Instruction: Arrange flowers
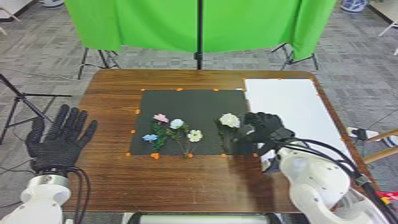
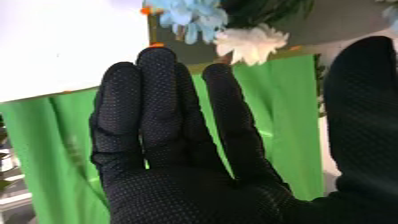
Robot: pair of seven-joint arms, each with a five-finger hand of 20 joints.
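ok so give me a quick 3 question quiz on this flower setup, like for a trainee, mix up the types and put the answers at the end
1. Which flower is nearest the right robot hand in the head view?
a) the pink flower
b) the white flower set apart from the rest
c) the blue flower

2. True or false: the left robot hand is to the left of the black mat.

3. Fill in the blank: the curtain beyond the table is ____.

Key: 1 b; 2 true; 3 green
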